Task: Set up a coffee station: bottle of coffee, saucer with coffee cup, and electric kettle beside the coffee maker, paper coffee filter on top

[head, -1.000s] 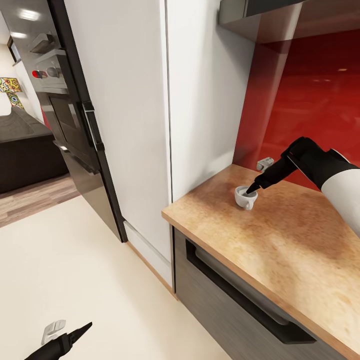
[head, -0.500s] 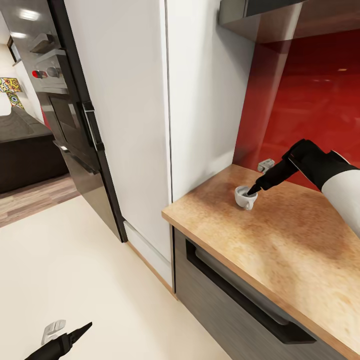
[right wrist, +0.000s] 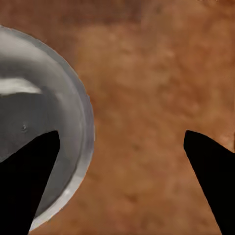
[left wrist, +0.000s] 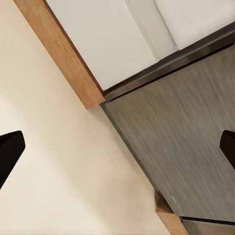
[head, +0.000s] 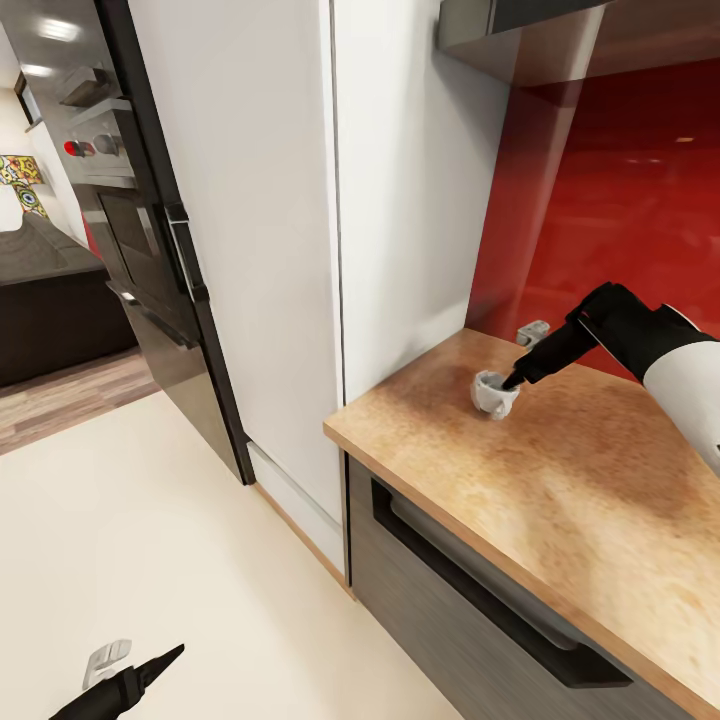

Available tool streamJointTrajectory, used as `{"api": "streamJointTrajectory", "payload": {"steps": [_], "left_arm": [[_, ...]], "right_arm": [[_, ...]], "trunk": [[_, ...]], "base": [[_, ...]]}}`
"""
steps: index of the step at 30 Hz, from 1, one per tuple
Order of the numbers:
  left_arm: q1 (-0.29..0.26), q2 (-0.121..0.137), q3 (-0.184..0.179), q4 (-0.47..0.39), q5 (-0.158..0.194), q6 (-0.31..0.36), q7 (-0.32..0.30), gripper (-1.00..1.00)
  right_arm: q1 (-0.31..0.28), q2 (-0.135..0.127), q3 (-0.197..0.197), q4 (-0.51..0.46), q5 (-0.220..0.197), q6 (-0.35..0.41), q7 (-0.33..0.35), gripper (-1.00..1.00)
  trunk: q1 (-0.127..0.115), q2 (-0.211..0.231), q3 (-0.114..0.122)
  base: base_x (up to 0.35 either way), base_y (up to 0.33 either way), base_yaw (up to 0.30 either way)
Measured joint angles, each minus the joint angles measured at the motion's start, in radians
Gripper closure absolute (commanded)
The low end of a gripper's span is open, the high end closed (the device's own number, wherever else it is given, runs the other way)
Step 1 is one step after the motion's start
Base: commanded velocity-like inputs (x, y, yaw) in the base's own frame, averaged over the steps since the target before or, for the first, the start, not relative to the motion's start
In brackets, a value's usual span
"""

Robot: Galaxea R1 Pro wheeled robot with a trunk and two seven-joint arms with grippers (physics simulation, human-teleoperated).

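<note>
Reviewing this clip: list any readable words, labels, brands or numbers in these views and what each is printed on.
None can be read.
Colourful wall art at the head view's far left: patterned shapes, too small and blurred to read.
Oven control panel: knobs, no legible marks.
Coffee cup, countertop, right gripper: no print.

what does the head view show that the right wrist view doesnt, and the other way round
Head view alone: the white tall cabinet, red backsplash, dark drawer front, the right arm's white forearm, and the left gripper low over the cream floor. Right wrist view alone: a close look into the coffee cup, with one dark fingertip inside its rim and the other outside over bare wood, jaws apart. Both share the coffee cup, the wooden countertop and the right gripper.
</note>
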Motion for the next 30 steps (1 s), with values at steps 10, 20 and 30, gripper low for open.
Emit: {"api": "streamJointTrajectory", "payload": {"steps": [10,20,30], "left_arm": [[0.0,0.0,0.0,0.0,0.0,0.0,0.0,-1.0],[0.001,0.001,0.0,0.0,0.0,0.0,0.0,-1.0],[0.0,0.0,0.0,0.0,0.0,0.0,0.0,-1.0]], "right_arm": [[-0.001,0.003,0.0,0.0,0.011,-0.013,-0.001,1.0],[-0.001,0.004,0.0,-0.003,0.01,-0.007,0.0,1.0],[-0.001,0.001,-0.004,-0.035,0.007,0.006,0.009,1.0]], "trunk": [[0.0,0.0,0.0],[0.0,0.0,0.0],[0.0,0.0,0.0]], "base": [[0.0,0.0,0.0],[0.0,0.0,0.0],[0.0,0.0,0.0]]}}
